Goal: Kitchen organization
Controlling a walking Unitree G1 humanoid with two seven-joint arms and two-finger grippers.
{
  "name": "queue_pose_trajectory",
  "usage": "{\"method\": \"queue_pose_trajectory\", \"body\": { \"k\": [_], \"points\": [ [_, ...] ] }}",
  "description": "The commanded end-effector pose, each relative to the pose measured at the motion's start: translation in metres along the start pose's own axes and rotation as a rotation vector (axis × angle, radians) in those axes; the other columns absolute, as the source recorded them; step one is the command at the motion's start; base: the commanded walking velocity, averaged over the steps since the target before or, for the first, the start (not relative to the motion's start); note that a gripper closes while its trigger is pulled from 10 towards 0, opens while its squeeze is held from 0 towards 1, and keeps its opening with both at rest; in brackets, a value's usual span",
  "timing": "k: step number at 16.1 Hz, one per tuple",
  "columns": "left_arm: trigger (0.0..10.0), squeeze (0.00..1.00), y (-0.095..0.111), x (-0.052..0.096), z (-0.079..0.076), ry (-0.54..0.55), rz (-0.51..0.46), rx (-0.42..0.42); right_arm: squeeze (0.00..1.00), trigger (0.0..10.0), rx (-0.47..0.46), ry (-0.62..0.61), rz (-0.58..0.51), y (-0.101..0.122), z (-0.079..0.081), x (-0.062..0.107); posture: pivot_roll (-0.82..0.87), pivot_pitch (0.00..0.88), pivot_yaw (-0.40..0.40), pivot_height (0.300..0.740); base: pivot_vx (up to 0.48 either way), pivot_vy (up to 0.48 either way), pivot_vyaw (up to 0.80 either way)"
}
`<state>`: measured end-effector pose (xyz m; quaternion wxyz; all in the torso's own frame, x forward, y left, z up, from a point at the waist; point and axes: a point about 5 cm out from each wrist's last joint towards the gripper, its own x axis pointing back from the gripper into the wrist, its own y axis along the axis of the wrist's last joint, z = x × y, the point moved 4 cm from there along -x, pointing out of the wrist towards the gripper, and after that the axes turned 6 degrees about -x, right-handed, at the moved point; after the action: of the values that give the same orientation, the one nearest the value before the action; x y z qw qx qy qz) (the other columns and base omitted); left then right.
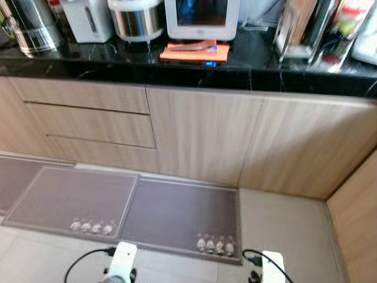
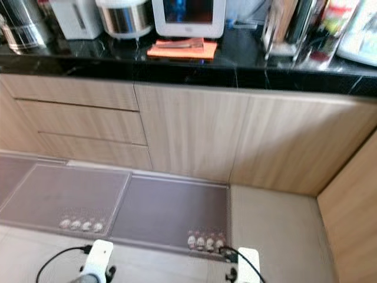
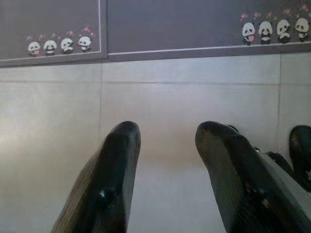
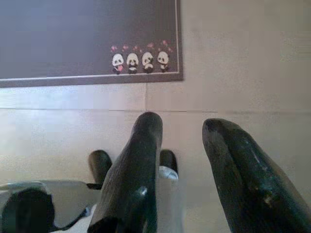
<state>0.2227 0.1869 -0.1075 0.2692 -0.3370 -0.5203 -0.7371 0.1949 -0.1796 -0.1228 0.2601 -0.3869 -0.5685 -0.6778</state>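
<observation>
Black polished stone countertop [image 1: 247,62] runs across the top of the head views, over pale wood-grain cabinet fronts [image 1: 200,135].

On the counter, left to right: shiny steel cylindrical pot [image 1: 32,26] at the far left; white boxy appliance [image 1: 87,19] just beside it; steel-banded round cooker with white lid [image 1: 136,19]; white-framed small screen [image 1: 202,17]. Flat orange pad [image 1: 194,53] lies in front of the screen, with a thin object on top, too blurred to identify. Further right, a cluster of upright shiny containers [image 1: 306,29], blurred.

Below the counter, three stacked drawers [image 1: 88,121] at left, plain doors to the right.

Floor: two grey rectangular mats with small panda prints [image 1: 177,212] laid side by side against the cabinet base, on pale tile [image 3: 184,97].

Left gripper [image 3: 165,133] hangs low over bare tile, short of the mat edge, its two black fingers [image 3: 116,165] spread apart, nothing between them.

Right gripper [image 4: 182,126] likewise low over tile near the right mat's corner, fingers parted, empty.
</observation>
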Motion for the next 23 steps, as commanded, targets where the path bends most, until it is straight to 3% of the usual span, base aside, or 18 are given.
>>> {"method": "queue_pose_trajectory", "body": {
  "k": [1, 3, 7, 10, 14, 18, 23],
  "points": [
    [10.0, 0.00, -0.002, 0.000, -0.002, -0.005, 0.008, 0.005, 0.00, 10.0, -0.022, -0.009, 0.013, -0.005, -0.005, 0.001, -0.14, 0.000, 0.048, 0.740, 0.000, 0.480, 0.00],
    [10.0, 0.00, -0.002, 0.000, -0.002, -0.005, 0.008, 0.006, 0.00, 10.0, -0.034, -0.018, 0.014, -0.007, -0.014, 0.002, -0.14, 0.000, 0.048, 0.740, 0.000, 0.480, -0.74],
    [10.0, 0.00, -0.002, 0.000, -0.002, -0.005, 0.008, 0.005, 0.00, 10.0, -0.032, -0.048, 0.007, -0.014, -0.053, 0.009, -0.14, 0.000, 0.049, 0.740, 0.000, 0.480, -0.20],
    [10.0, 0.00, -0.002, 0.000, -0.002, -0.004, 0.009, 0.005, 0.00, 10.0, -0.035, -0.046, 0.005, -0.015, -0.062, 0.011, -0.14, 0.000, 0.049, 0.740, 0.000, 0.480, 0.00],
    [10.0, 0.00, -0.003, 0.000, -0.001, -0.004, 0.010, 0.004, 0.00, 10.0, -0.044, -0.043, 0.015, -0.010, -0.052, 0.008, -0.14, 0.000, 0.049, 0.740, 0.000, 0.480, 0.00],
    [10.0, 0.00, -0.003, 0.000, -0.001, -0.003, 0.011, 0.006, 0.00, 10.0, -0.028, -0.019, 0.017, -0.009, -0.023, 0.003, -0.14, 0.000, 0.044, 0.740, 0.000, 0.480, 0.00],
    [10.0, 0.00, -0.003, 0.000, -0.003, 0.000, 0.012, 0.021, 0.00, 10.0, 0.009, 0.019, -0.007, 0.003, 0.001, -0.001, -0.13, 0.000, 0.022, 0.740, 0.000, 0.480, 0.00]
  ]
}}
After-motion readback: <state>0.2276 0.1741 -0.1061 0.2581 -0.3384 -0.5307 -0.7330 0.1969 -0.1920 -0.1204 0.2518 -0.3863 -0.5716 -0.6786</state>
